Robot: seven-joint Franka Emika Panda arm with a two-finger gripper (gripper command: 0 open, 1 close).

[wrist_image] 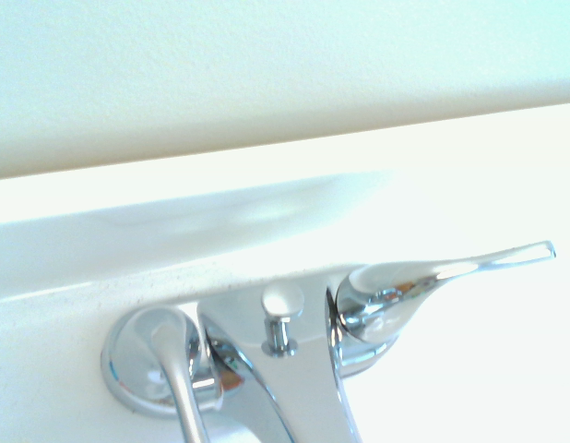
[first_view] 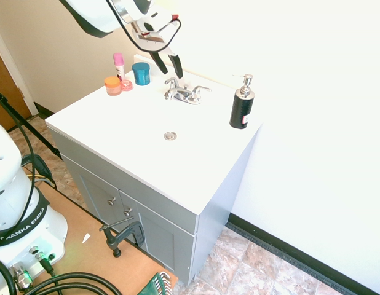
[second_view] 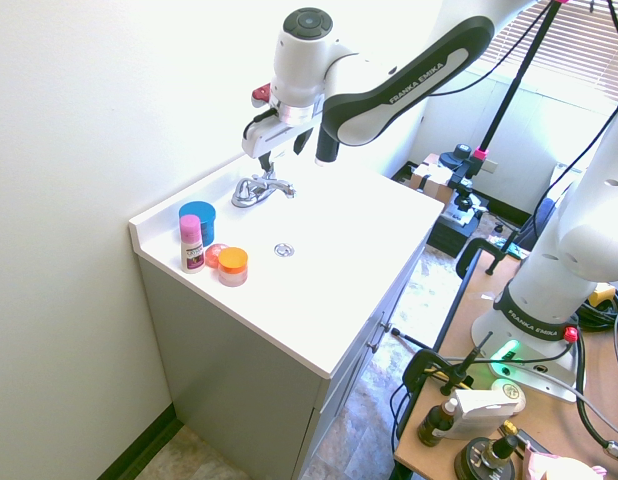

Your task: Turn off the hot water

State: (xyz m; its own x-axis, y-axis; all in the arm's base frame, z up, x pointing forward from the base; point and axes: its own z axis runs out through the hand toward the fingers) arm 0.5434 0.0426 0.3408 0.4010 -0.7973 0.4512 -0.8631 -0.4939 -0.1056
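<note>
The chrome two-handle faucet [first_view: 185, 93] stands at the back of the white vanity top [first_view: 116, 129]; no hot water is running from its spout. Its left lever [first_view: 171, 82] is the hot water control. In the wrist view that lever [wrist_image: 177, 392] points toward the camera, while the other lever [wrist_image: 442, 272] lies sideways. My gripper [first_view: 171, 74] is open, tilted, and hangs just above the left lever without touching it. From the other side, the gripper [second_view: 267, 157] hovers close over the faucet [second_view: 261, 189].
A black soap pump bottle [first_view: 241, 106] stands right of the faucet. A blue jar [first_view: 141, 73], a pink-capped bottle [first_view: 118, 63] and an orange jar [first_view: 112, 85] sit at the back left. The drain [first_view: 170, 135] lies in front. The wall is right behind the faucet.
</note>
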